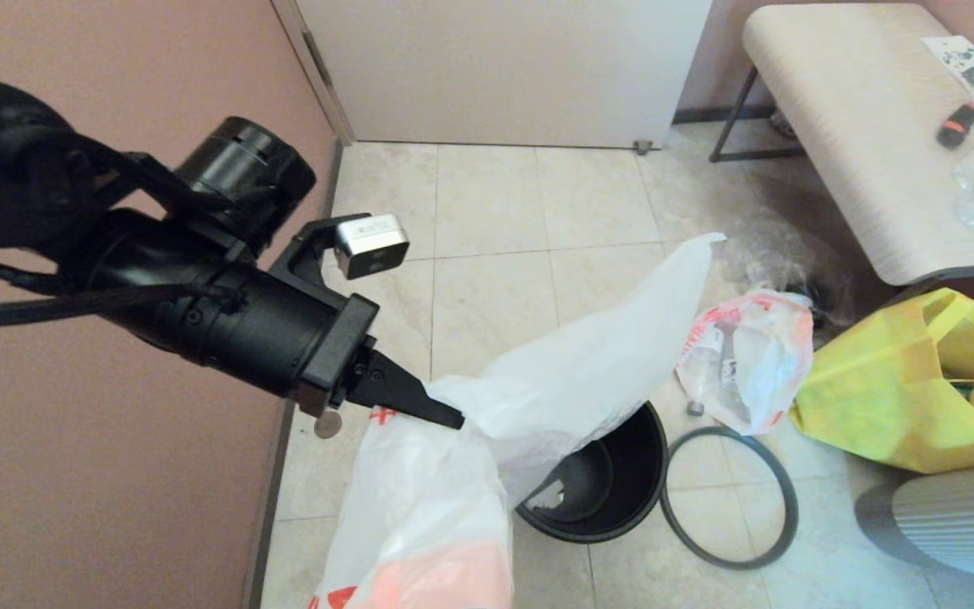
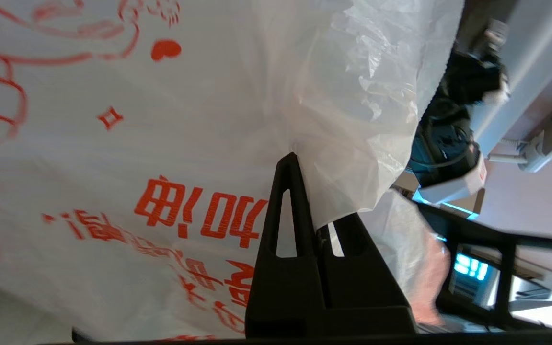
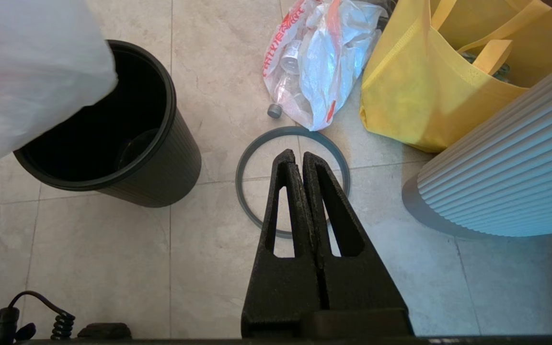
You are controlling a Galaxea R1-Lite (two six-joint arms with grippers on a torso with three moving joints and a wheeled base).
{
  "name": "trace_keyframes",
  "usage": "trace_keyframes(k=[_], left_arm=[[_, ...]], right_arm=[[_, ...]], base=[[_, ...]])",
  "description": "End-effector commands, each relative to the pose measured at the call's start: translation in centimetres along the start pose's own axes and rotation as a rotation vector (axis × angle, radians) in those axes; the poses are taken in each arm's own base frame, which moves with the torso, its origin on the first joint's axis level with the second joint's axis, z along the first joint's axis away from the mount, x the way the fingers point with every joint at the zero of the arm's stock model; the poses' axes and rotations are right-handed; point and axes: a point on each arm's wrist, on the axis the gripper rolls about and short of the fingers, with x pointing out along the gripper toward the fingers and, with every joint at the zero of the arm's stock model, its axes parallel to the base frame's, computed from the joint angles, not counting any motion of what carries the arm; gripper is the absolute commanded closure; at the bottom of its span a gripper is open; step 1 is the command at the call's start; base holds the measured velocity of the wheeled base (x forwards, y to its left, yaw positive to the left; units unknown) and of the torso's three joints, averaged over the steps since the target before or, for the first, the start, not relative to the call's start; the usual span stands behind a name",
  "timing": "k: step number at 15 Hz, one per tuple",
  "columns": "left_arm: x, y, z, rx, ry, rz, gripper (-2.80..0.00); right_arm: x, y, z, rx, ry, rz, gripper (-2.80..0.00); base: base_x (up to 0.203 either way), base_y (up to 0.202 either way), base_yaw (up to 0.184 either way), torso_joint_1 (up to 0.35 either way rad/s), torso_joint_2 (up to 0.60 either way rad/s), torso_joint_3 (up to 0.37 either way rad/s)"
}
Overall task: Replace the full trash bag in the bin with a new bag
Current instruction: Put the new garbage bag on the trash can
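My left gripper [image 1: 453,419] is shut on the new bag [image 1: 419,499], a white bag with red characters and a red line drawing [image 2: 161,120]. The gripper [image 2: 297,158] pinches a fold near the bag's middle. I hold the bag up over the floor, and part of it drapes across the far left rim of the bin [image 1: 622,524]. The black bin [image 3: 161,163] stands open and looks empty inside. Its grey hoop [image 1: 719,430] lies flat on the tiles to the bin's right. The full trash bag [image 1: 749,355] lies on the floor beyond the hoop. My right gripper [image 3: 297,155] is shut and empty, hanging above the hoop [image 3: 239,175].
A yellow tote [image 1: 901,397] sits right of the full trash bag [image 3: 324,62]. A white ribbed object [image 1: 952,524] stands at the near right. A bench [image 1: 859,127] with bottles is at the far right. A pink wall [image 1: 115,507] runs along the left.
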Motion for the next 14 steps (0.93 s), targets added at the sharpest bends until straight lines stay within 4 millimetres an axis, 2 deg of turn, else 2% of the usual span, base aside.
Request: trace_keyframes(k=[1,4,8,11,14], left_arm=[[2.4,2.7,1.1,-0.07,0.058,0.003,0.0],[4.0,4.5,2.6,-0.058,0.037,0.005,0.0],[7.4,5.1,3.2,-0.088,0.112,0.001,0.0],[9.2,6.2,4.0,-0.095,0.135,0.047,0.0],[10.8,6.3,4.1,-0.092,0.165,0.05,0.0]], right_arm=[[0.1,0.0,-0.2,0.0,0.007,0.0,0.0],[0.1,0.0,-0.2,0.0,0.007,0.0,0.0],[0.1,0.0,-0.2,0.0,0.005,0.0,0.0],[0.1,0.0,-0.2,0.0,0.007,0.0,0.0],[0.0,0.0,0.0,-0.004,0.001,-0.006,0.0]], base=[[0.0,0.0,0.0,0.0,0.0,0.0],[0.0,0.0,0.0,0.0,0.0,0.0],[0.0,0.0,0.0,0.0,0.0,0.0],[0.0,0.0,0.0,0.0,0.0,0.0],[0.0,0.0,0.0,0.0,0.0,0.0]])
